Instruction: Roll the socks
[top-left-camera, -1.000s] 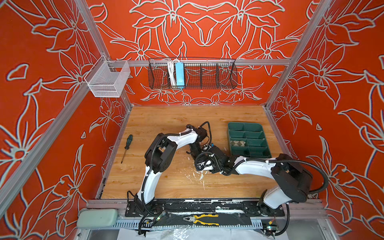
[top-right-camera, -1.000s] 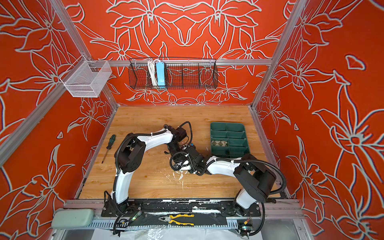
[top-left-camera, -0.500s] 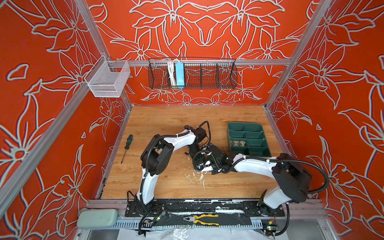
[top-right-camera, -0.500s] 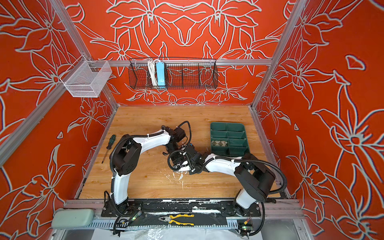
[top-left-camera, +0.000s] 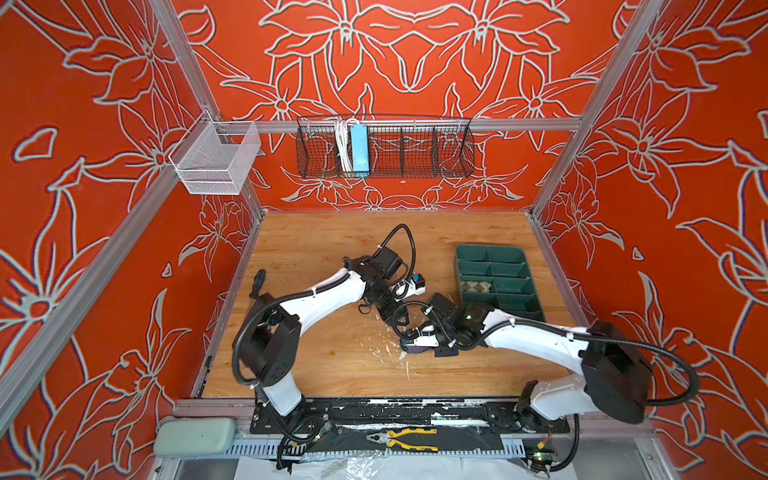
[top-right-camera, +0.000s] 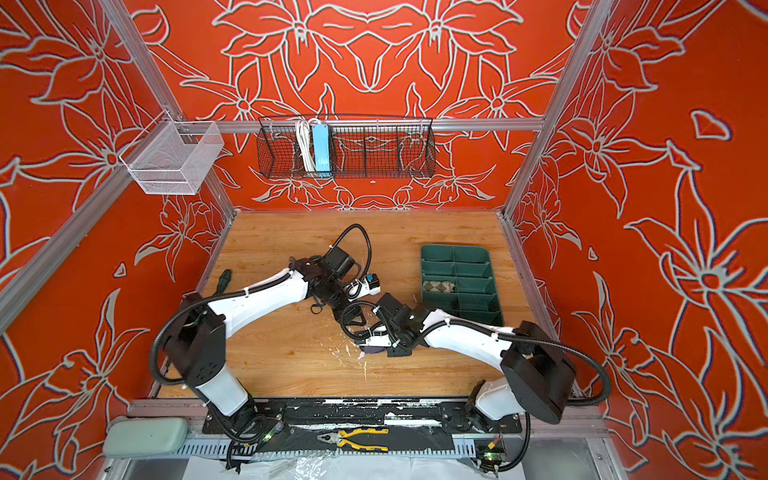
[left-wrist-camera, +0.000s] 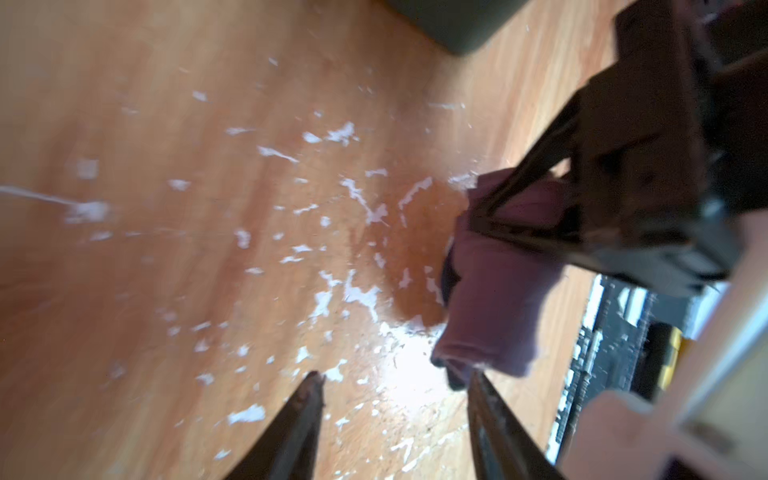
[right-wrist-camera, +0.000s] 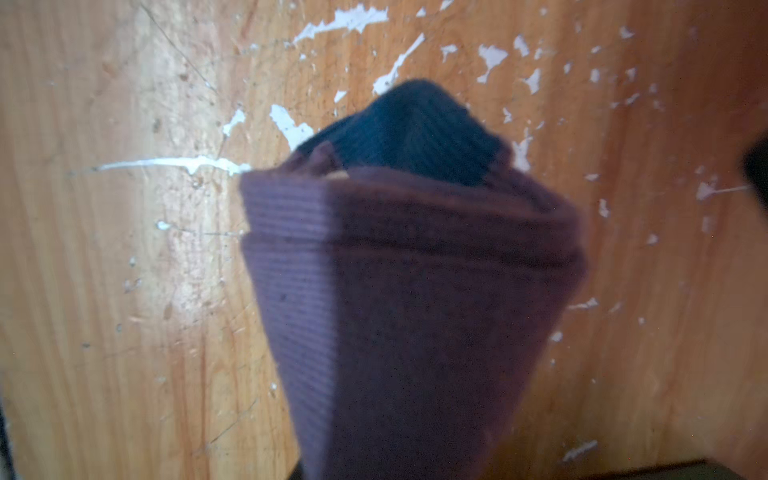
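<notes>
The purple sock (right-wrist-camera: 415, 291) is bundled into a short, thick roll and pinched in the right gripper (left-wrist-camera: 507, 216), whose jaws are clamped across it. It sits low over the middle of the tabletop (top-left-camera: 316, 340); whether its underside touches the wood I cannot tell. Its long axis runs straight out from that gripper, and a darker teal end pokes from the far tip. The knit is finely ribbed and soft, with the outer layer folded over itself in a band, so it should hold its shape only while it is squeezed.

The left gripper (left-wrist-camera: 395, 386) hangs just beside the roll's free end with its jaws spread and nothing between them.

The beige argyle sock (top-left-camera: 478, 286) already lies in a left-hand compartment of the green tray (top-left-camera: 505, 286), which stands near the right gripper, towards the back wall and to the right in both top views. The right arm is the nearer one, so the short carry to a free compartment looks like its job.

The tray looks like hard plastic with upright dividers. The tabletop is grained wood, scuffed with white flakes.
</notes>
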